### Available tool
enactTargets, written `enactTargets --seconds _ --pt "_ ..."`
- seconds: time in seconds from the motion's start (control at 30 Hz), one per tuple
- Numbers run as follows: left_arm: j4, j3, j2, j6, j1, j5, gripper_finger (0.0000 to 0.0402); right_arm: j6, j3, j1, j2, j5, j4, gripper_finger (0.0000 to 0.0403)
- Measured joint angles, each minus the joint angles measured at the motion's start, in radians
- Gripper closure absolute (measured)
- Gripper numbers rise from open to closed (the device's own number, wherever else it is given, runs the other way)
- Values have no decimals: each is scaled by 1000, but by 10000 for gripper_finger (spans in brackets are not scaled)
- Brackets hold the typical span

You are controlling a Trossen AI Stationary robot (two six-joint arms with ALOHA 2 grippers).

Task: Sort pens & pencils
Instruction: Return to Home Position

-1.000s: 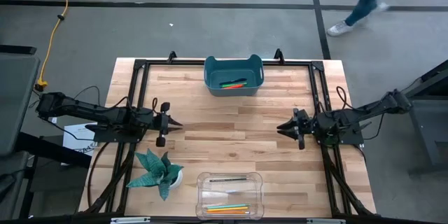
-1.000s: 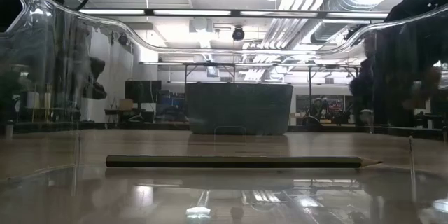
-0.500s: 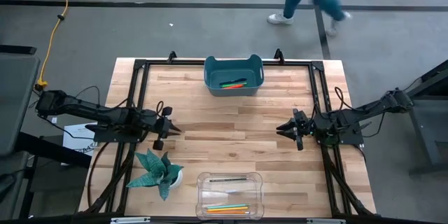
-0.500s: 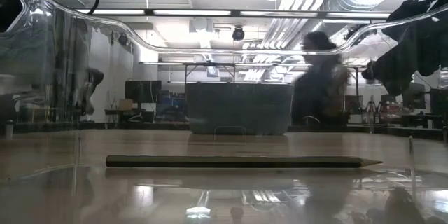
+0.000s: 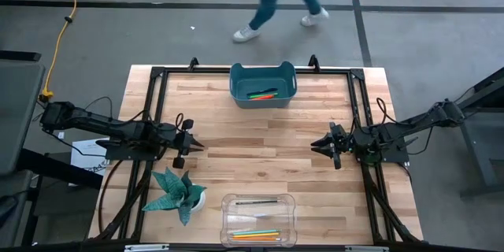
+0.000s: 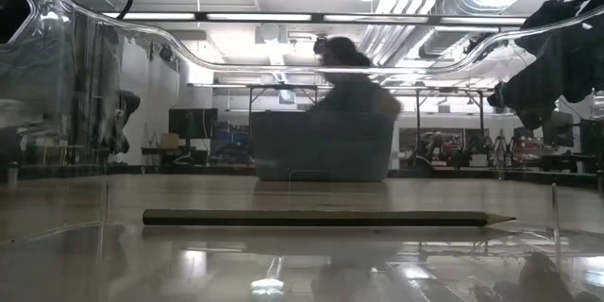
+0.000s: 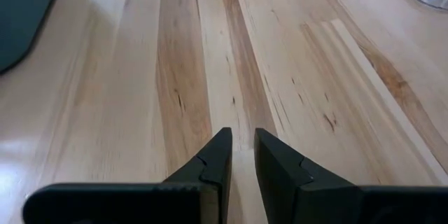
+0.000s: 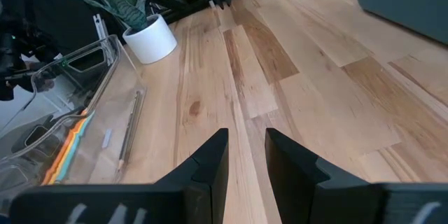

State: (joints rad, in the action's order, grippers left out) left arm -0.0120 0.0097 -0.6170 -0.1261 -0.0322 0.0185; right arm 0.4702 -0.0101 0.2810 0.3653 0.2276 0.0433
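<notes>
The green and red pens lie in the blue bin at the table's far edge. The pencils lie in the clear tray at the near edge: a dark one, also the dark pencil in the low view, and a coloured bundle. My left gripper hovers left of the table's middle, and my right gripper hovers right of it. Their tips point at each other. On each, the fingers stand almost together with only a thin gap, on nothing, as the left gripper and right gripper show in their wrist views.
A potted plant stands near the tray's left end, close to my left arm. Bare wood lies between the two grippers. A black frame runs along the table's edges. A person walks on the floor beyond the far edge.
My left gripper has shifted a little toward the table's near edge and then kept still. The person beyond the far edge has walked from the right toward the left. The pens, the pencils and my right gripper have stayed put.
</notes>
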Motion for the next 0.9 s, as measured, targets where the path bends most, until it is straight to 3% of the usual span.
enactTargets --seconds 0.9 --pt "-1 0 0 -11 0 0 350 0 0 0 0 1 0 318"
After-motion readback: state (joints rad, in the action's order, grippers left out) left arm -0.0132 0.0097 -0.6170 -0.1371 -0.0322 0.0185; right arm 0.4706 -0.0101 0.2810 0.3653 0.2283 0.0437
